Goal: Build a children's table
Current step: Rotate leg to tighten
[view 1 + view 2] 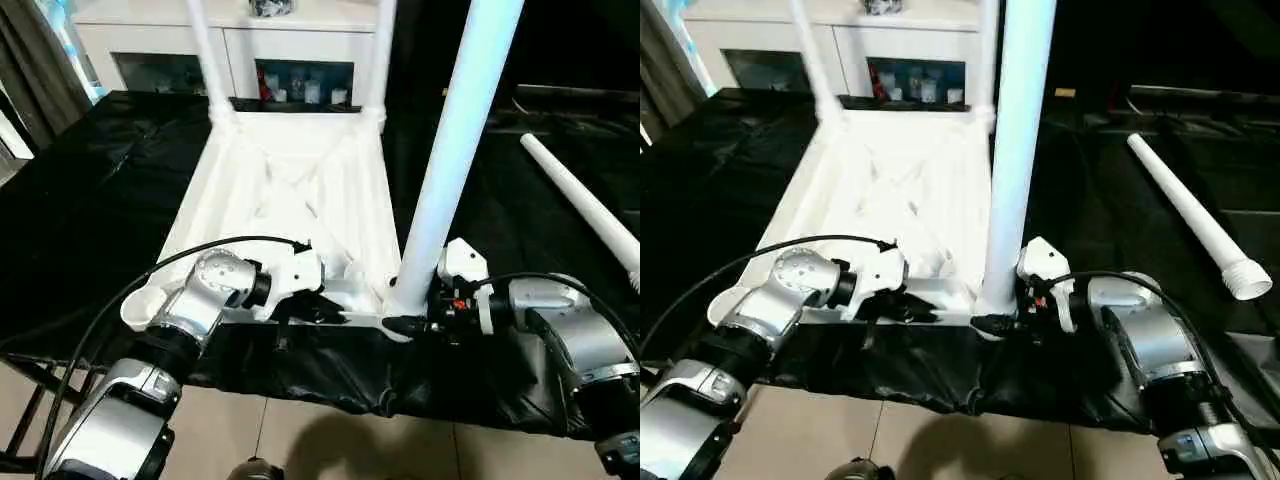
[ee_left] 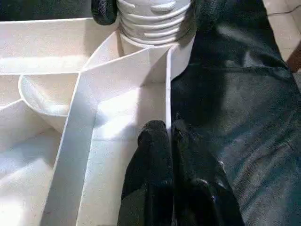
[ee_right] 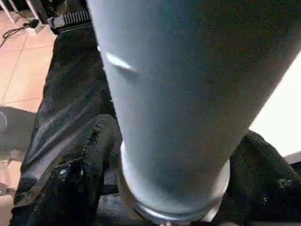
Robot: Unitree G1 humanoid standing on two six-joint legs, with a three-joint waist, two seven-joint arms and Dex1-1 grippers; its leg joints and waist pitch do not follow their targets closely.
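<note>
The white tabletop lies upside down, ribbed side up, on the black work table. Two white legs stand in its far corner sockets. A third leg stands upright in the near right socket, and my right gripper is shut around its base, one black finger on each side. My left gripper is shut on the thin near rim of the tabletop, left of that socket. The fourth leg lies loose on the cloth at the right.
The near left socket stands empty beside my left forearm. A white glass-door cabinet stands behind the work table. The table's front edge runs just under both grippers, with tiled floor below. Dark curtains hang at the far left.
</note>
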